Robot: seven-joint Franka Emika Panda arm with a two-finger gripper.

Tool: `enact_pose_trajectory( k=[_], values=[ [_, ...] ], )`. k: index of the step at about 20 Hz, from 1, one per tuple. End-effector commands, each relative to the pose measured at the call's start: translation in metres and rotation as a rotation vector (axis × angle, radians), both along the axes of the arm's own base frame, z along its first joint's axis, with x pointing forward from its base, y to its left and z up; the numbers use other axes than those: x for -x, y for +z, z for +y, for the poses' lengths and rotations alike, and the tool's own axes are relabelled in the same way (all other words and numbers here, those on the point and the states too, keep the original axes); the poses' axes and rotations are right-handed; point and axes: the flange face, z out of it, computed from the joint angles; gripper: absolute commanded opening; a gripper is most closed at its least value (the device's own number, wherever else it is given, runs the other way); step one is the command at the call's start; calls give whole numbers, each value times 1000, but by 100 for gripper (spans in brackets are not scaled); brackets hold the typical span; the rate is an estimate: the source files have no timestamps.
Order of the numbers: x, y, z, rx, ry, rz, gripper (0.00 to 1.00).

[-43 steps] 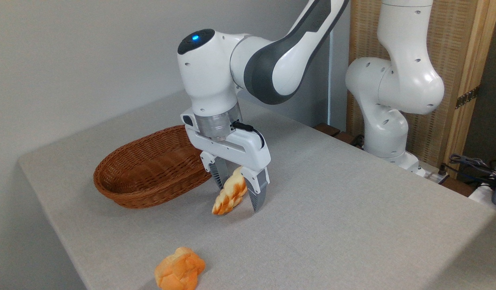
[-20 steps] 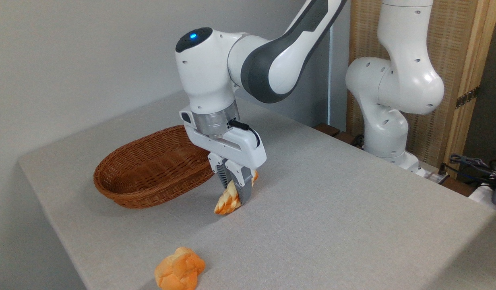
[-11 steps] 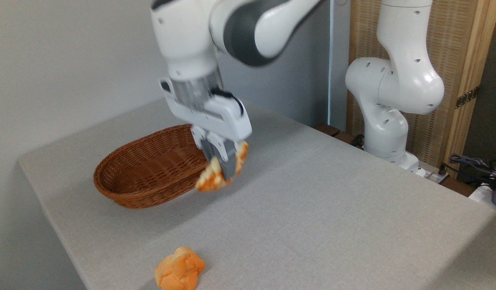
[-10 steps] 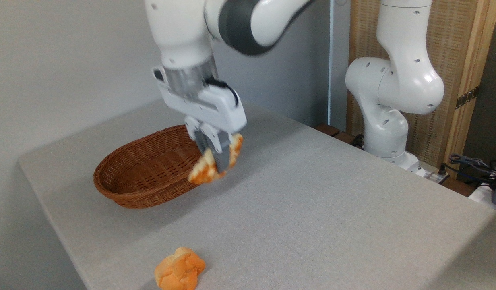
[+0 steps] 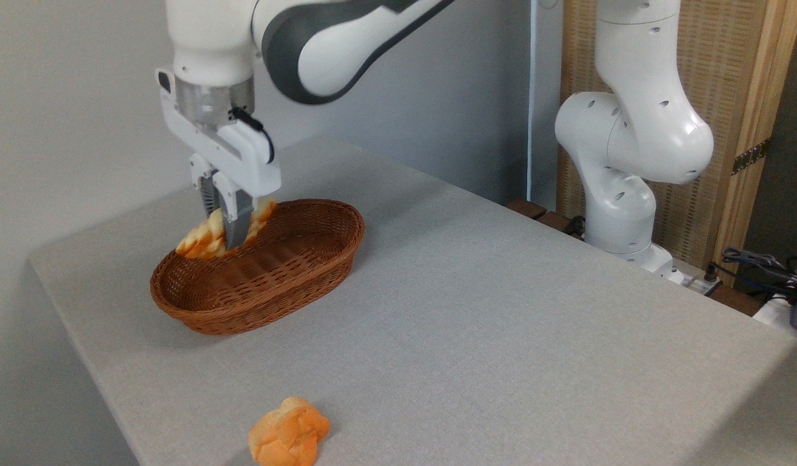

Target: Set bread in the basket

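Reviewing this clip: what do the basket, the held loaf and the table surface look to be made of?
Basket: woven wicker, reddish brown with a slight sheen; the weave rows show plainly. Loaf held in the tool: pale golden braided crust with browner edges; real bread or a soft replica, the look leaves it open. Table: a matte grey covering, seemingly fabric, with a fine even texture.

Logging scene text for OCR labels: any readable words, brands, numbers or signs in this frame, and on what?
None readable.
Robot arm: no logo or lettering shows on its white and grey shells.
Gripper, shut on the braided bread loaf: no marking visible.
Wicker basket, orange bun and table: no labels.
Gear at the right edge: too small to tell whether it carries text.
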Motion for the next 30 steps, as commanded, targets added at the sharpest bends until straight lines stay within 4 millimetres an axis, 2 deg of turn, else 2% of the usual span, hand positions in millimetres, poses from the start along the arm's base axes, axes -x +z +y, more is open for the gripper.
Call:
enact_pose_trajectory(
  k=[1, 7, 10, 12, 14, 16, 19, 21, 30],
  values=[
    [-10, -2, -5, 15, 13, -8, 100],
    [-9, -3, -8, 11, -3, -8, 100],
    [-1, 10, 2, -70, -31, -16, 100],
    [12, 23, 22, -162, -50, 24, 100],
    [16, 37, 54, -231, -112, 82, 100],
    [14, 74, 89, -218, -138, 110, 100],
    [10, 86, 132, -212, -109, 117, 100],
    [10, 99, 148, -198, -104, 103, 100],
    [12, 103, 149, -192, -100, 113, 100]
  ],
)
